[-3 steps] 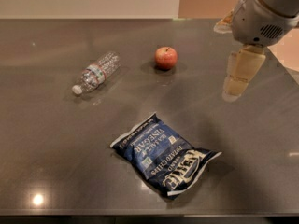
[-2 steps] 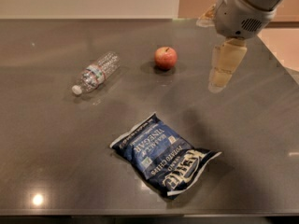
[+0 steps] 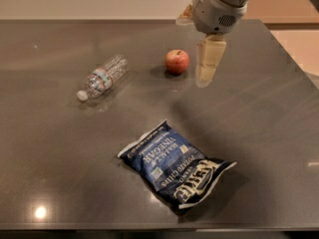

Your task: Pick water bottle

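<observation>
One long reach past the round red apple [image 3: 177, 61] should take the cream hand [image 3: 207, 66], fully open, to the clear ribbed plastic water bottle [image 3: 102, 77] lying on the dark counter [image 3: 279, 108], gripping across its middle.

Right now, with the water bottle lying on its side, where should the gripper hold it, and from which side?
Probably the ribbed middle of the water bottle, from above, closing across its width. It lies flat, cap toward the near left, with both long sides free. The gripper hangs just right of the apple.
</observation>
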Controlling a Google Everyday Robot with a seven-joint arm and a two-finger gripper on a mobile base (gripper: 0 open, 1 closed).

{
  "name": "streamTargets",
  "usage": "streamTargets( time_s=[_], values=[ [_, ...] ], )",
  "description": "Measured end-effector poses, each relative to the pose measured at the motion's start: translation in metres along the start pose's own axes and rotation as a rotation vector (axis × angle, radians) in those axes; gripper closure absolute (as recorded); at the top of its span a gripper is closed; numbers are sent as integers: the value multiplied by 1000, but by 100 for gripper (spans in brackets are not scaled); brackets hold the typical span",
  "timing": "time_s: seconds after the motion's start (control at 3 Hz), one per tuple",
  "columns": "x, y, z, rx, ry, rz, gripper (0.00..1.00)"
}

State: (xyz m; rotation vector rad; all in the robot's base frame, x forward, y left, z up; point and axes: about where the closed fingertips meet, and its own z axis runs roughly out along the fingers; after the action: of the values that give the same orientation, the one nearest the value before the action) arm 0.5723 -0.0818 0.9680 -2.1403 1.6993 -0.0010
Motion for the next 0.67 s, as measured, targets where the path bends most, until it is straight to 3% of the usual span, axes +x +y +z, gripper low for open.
streamTargets(
  time_s=[0.67],
  values=[
    [-35, -48, 75, -119, 31, -117, 0]
  ],
)
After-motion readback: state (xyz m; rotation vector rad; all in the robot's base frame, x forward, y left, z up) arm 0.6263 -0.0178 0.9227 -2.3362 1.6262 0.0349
